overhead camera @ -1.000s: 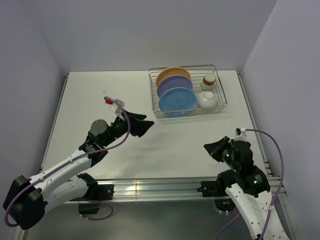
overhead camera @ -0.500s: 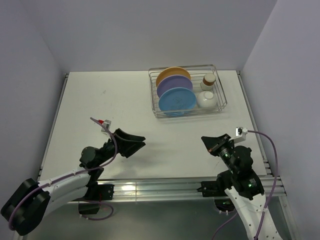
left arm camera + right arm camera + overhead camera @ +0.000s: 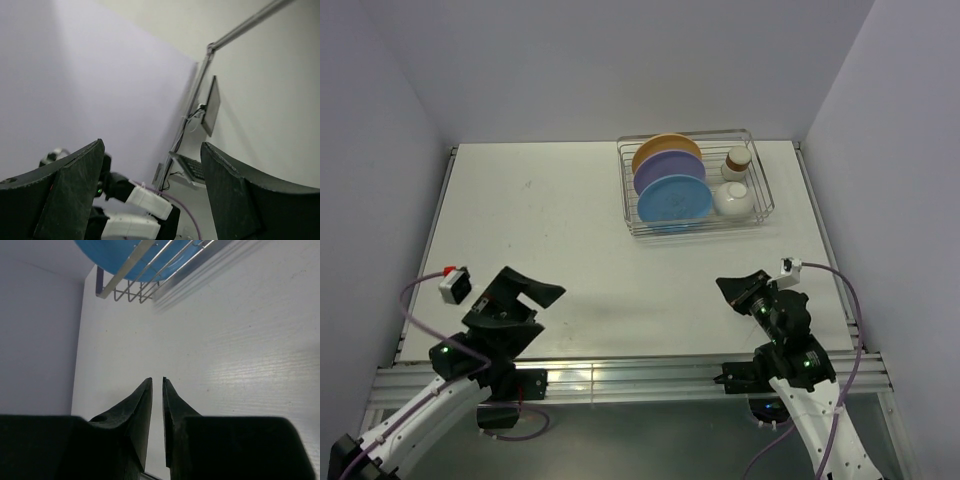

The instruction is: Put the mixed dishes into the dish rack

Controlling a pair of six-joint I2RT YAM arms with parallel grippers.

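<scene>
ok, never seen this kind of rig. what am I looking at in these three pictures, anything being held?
Two robot arms bolted at the near edge of a white table. The wide picture comes from a fixed camera above and behind them; the other two come from a camera on each wrist, looking past its own fingers. Far right stands a wire dish rack holding an orange-yellow plate, a lavender plate, a blue plate, plus a white bowl and a brown-rimmed cup. The left gripper is wide open, the right gripper barely open; neither holds anything.
</scene>
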